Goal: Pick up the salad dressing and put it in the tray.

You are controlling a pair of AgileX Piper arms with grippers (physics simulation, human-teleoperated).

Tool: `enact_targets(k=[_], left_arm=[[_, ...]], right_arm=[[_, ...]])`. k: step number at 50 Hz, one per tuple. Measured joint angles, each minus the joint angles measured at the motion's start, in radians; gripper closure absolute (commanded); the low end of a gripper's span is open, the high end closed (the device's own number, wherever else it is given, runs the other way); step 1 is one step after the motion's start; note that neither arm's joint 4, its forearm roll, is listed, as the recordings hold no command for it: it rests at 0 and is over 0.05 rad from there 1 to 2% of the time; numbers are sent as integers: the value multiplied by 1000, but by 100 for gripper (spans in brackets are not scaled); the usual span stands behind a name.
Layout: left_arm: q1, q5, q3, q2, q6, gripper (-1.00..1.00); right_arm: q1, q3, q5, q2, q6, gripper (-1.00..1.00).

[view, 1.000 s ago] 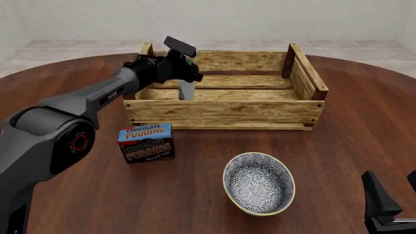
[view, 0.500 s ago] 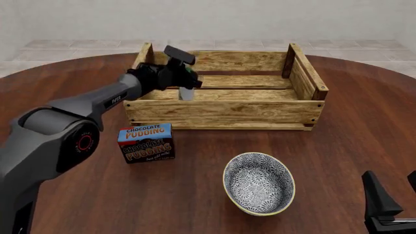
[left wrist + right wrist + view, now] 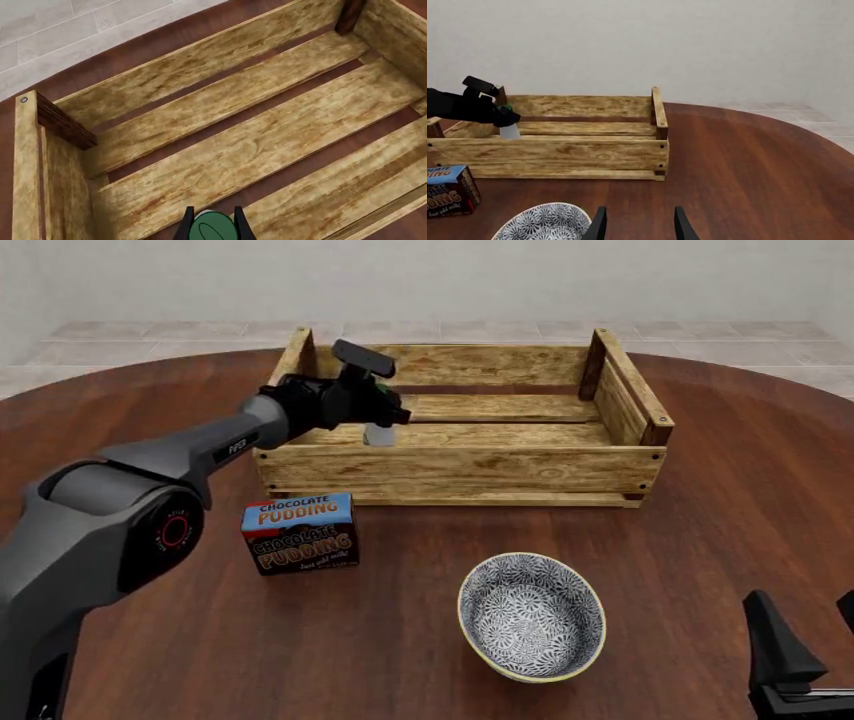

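Note:
The salad dressing (image 3: 380, 433) is a small white bottle with a dark green cap. It hangs upright inside the left end of the tray (image 3: 454, 470), a large light-wood slatted crate. My left gripper (image 3: 378, 400) is shut on its green neck. In the left wrist view the green cap (image 3: 212, 230) shows between the fingers above the crate's floor slats (image 3: 253, 150). In the right wrist view the bottle (image 3: 509, 131) shows behind the crate's front wall. My right gripper (image 3: 637, 225) is open and empty, low at the near right of the table (image 3: 787, 660).
A blue-and-brown chocolate pudding box (image 3: 300, 532) stands in front of the crate's left corner. A round blue-patterned bowl (image 3: 531, 616) sits near the table's front, between the crate and my right gripper. The table is dark round wood (image 3: 694, 540).
My left gripper has moved down and a little left with the bottle, lowering it deeper into the left end of the crate. The right arm has not moved.

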State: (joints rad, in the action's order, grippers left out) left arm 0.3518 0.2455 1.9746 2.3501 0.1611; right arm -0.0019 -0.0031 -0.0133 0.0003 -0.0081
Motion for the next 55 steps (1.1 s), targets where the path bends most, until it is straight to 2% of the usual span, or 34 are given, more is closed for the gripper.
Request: enact_targets(k=[40, 41, 55], left_arm=[[-13, -27, -3, 7, 5, 100], [-13, -28, -4, 6, 5, -100], [-21, -35, -24, 14, 23, -100]], right_arm=[[1, 0, -1, 0, -3, -100], [1, 0, -1, 0, -3, -100], [1, 0, 0, 0, -3, -100]])
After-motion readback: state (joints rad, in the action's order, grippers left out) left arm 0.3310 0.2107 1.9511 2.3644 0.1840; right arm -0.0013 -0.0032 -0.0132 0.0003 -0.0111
